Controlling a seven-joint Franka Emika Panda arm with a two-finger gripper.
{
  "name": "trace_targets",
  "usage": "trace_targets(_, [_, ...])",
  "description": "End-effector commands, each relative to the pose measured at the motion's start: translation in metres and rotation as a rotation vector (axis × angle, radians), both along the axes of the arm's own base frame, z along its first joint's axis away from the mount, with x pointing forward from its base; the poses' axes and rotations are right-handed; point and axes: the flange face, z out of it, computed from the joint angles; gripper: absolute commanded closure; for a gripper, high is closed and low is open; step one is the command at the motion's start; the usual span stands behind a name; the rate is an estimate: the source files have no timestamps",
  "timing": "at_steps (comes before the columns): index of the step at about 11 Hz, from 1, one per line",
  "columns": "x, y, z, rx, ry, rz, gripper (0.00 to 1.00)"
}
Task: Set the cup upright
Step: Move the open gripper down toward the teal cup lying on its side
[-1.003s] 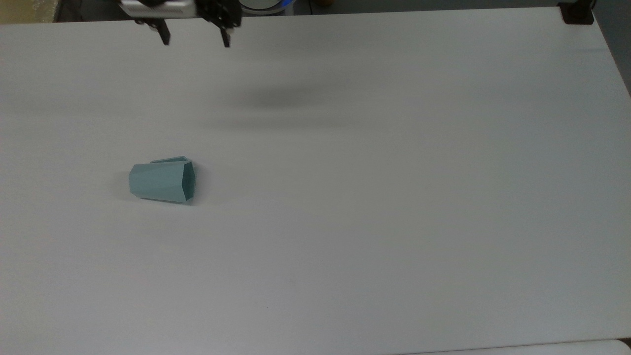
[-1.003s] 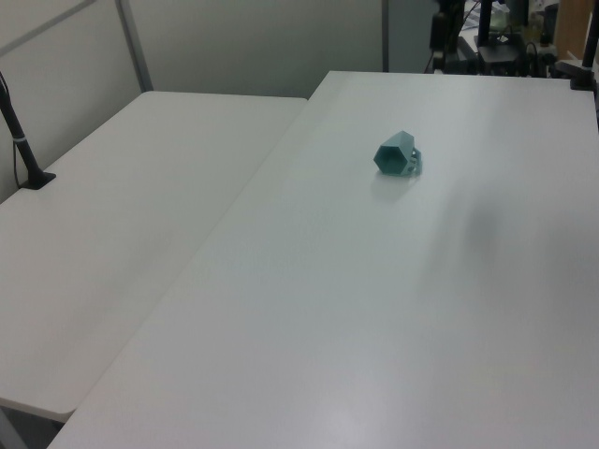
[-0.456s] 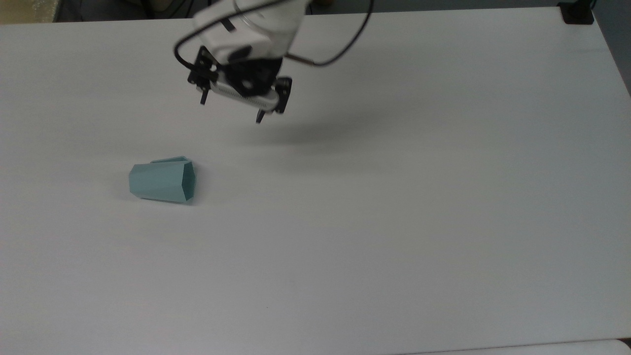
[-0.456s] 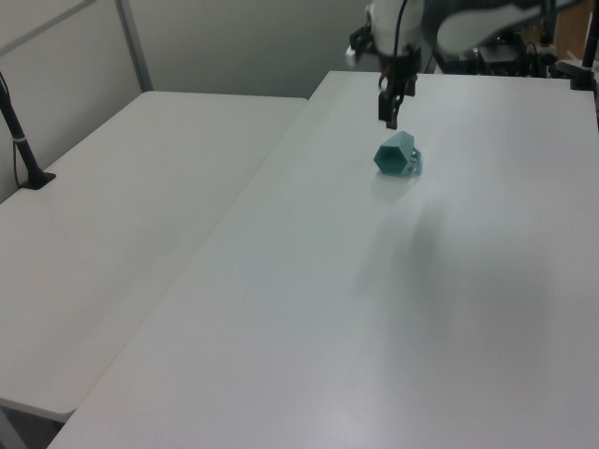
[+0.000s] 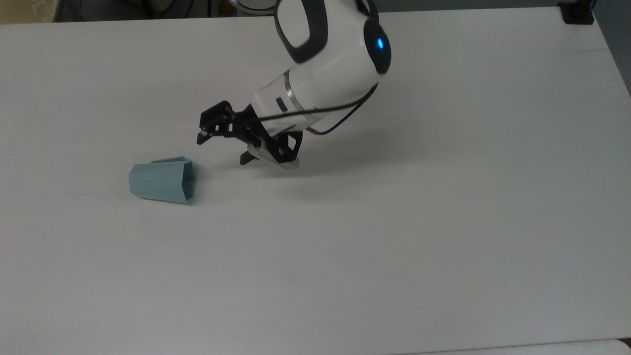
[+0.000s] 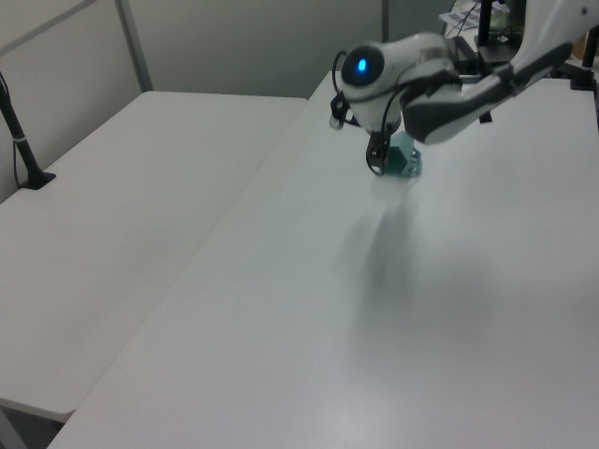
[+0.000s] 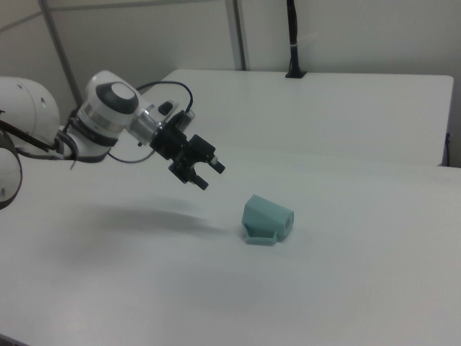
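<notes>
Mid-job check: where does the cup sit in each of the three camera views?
Top view: cup on its side, left of centre, mouth toward the open gripper.
Left view: cup upper middle, partly behind the arm.
Right view: cup centre-right, right of the gripper.
Shared landmark: the gripper.

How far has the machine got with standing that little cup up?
Nothing is finished: the cup lies on its side on the table, its mouth facing the top view's right. In hand is the approach: the gripper hangs near the cup's open end, apart from it, with its fingers spread. Left to do: reach the cup, grasp it, tip it upright and let go.
</notes>
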Motion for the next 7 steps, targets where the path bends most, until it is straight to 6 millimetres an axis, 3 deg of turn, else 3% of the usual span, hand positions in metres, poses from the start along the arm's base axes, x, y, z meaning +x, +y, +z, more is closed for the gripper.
trace_targets(1, [0.016, -0.005, -0.022, -0.11, -0.017, 0.046, 0.0])
trace_targets(3, [0.022, -0.017, -0.044, -0.153, 0.002, 0.045, 0.0])
trace_targets(7, [0.032, -0.053, -0.056, -0.16, 0.005, -0.002, 0.0])
